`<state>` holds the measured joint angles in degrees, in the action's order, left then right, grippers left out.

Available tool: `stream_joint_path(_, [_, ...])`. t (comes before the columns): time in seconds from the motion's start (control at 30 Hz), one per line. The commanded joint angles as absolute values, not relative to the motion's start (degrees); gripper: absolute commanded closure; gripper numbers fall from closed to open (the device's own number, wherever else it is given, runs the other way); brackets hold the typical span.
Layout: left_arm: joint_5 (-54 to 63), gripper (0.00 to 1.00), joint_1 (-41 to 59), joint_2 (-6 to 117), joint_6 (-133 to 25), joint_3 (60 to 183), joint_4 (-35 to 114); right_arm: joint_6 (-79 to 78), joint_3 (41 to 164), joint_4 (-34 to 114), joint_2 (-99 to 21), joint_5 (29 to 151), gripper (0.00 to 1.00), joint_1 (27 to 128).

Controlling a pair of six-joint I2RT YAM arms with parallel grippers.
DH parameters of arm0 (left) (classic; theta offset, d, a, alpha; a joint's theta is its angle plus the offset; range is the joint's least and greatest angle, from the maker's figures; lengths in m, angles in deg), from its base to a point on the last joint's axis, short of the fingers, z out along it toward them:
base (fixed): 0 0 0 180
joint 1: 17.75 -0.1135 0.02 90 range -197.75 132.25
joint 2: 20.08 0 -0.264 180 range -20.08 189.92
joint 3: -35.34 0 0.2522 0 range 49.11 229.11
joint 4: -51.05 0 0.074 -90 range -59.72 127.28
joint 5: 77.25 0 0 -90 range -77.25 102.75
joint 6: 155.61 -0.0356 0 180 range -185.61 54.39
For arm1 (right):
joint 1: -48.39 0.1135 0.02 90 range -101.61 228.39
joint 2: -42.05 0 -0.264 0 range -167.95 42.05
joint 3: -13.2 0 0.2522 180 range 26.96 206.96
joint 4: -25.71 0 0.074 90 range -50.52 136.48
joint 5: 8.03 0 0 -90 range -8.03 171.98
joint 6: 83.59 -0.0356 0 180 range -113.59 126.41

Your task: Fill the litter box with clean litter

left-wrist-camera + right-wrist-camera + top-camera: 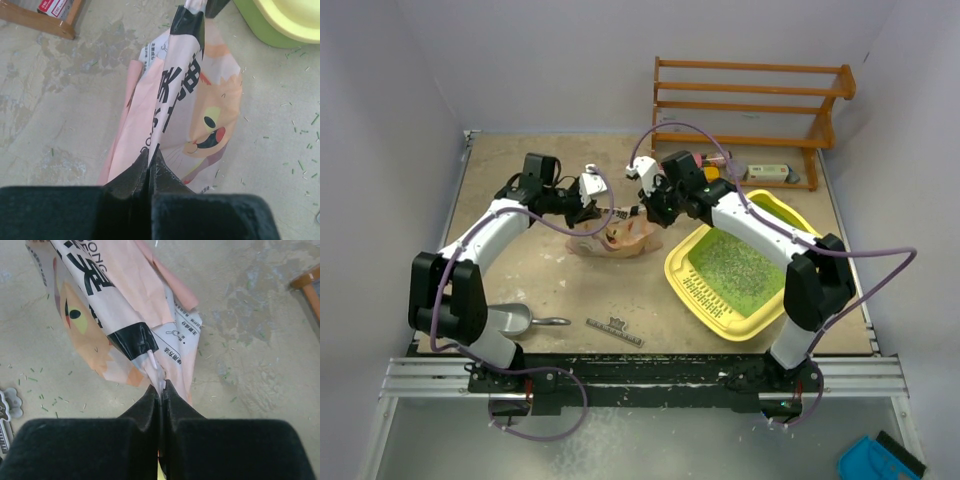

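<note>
The yellow litter box (682, 270) lies right of centre, with pale grey-green clean litter (740, 265) spread over its floor. Left of it, a tan printed bag (620, 238) with a pet picture rests on the table between both arms. My left gripper (597, 213) is shut on one top edge of the bag (200, 100); its tips (151, 156) pinch the paper. My right gripper (642, 211) is shut on the opposite top edge (161, 388), next to a black tape patch on the bag (110, 300). A corner of the litter box (287, 20) shows beyond the bag.
A silver scoop (512, 320) lies near the front left by the left arm's base. A thin dark strip (615, 332) lies near the front edge. A wooden rack (750, 110) holding small items stands at the back right. Loose granules (300, 165) dot the tabletop.
</note>
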<state>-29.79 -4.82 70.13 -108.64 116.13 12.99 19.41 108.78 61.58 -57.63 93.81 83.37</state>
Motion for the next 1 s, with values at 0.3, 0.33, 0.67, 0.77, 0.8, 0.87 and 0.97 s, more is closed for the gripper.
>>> stream_joint_path(0.3, [-24.2,1.0,-7.2,63.32,-101.14,112.65,26.23,13.2,106.48,68.25,-46.93,77.85,0.98,77.9])
stream_joint_path(0.33, [-24.38,1.0,-7.2,63.26,-100.7,112.44,26.66,12.4,105.72,67.1,-45.46,77.61,0.95,77.92])
stream_joint_path(0.67, [-26.72,1.0,-7.11,64.62,-99.1,112.28,27.21,10.93,104.95,67.19,-39.02,80.09,0.71,77.91])
stream_joint_path(0.77, [-27.02,1.0,-7.04,64.71,-98.75,112.18,27.26,8.38,104.25,68.27,-36.53,87.35,0.71,77.92])
stream_joint_path(0.8, [-27.18,1.0,-6.93,64.72,-98.51,112.13,27.45,7.24,104.0,68.76,-35.94,91.18,0.71,77.94])
stream_joint_path(0.87, [-27.71,1.0,-6.62,64.67,-98.32,112.21,27.41,5.38,103.43,69.91,-35.35,96.88,0.71,79.03])
stream_joint_path(0.97, [-27.75,1.0,-6.06,64.23,-98.15,112.05,27.48,3.52,101.05,70.63,-35.26,96.62,0.7,85.4])
